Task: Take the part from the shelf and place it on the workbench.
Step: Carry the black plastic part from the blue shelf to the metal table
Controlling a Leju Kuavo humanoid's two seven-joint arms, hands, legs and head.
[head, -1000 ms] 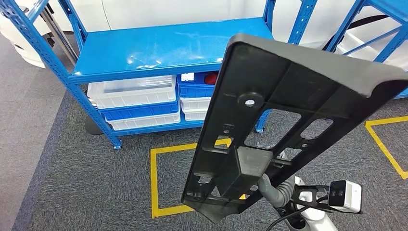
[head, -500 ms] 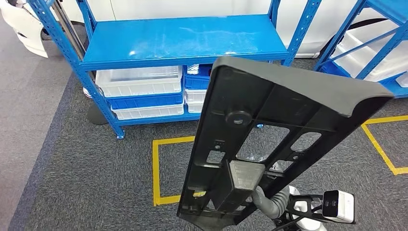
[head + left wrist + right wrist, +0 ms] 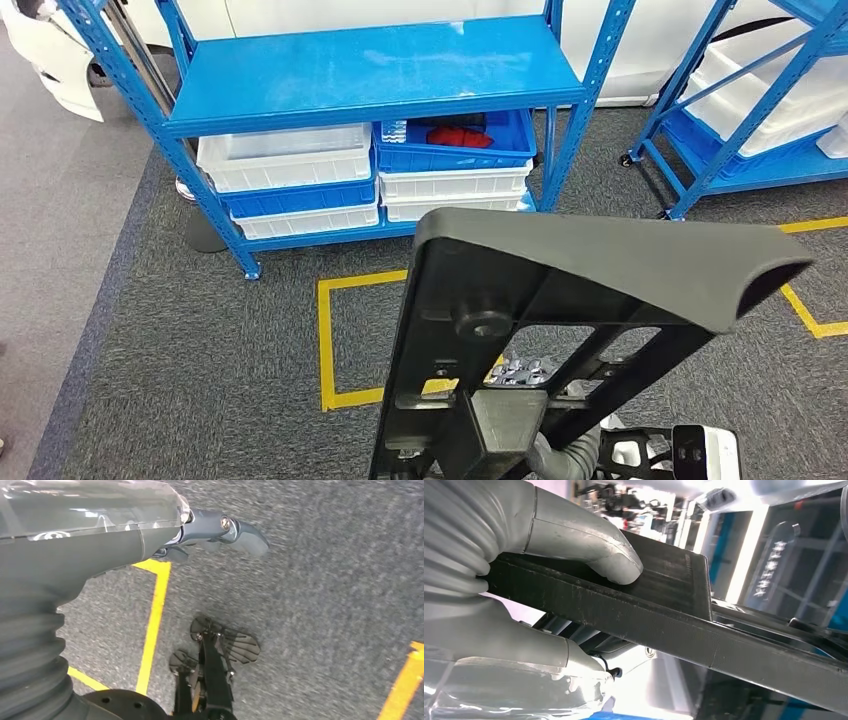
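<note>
A large black plastic part, long and flat with cut-outs and a curved top lip, stands tilted in front of me in the head view. My right hand grips it near its lower end. In the right wrist view the grey thumb presses on the part's flat edge, with the fingers under it. My left hand hangs above the grey carpet, holds nothing, and one dark finger sticks out. The blue shelf stands behind the part, its upper board bare.
White bins and a blue bin with something red in it sit on the shelf's lower level. A yellow taped square marks the carpet before it. A second blue rack stands at the right.
The whole picture has shifted, so the camera has moved; more of the shelf's lower bins show. The held part now sits lower in the picture, still in my right hand.
</note>
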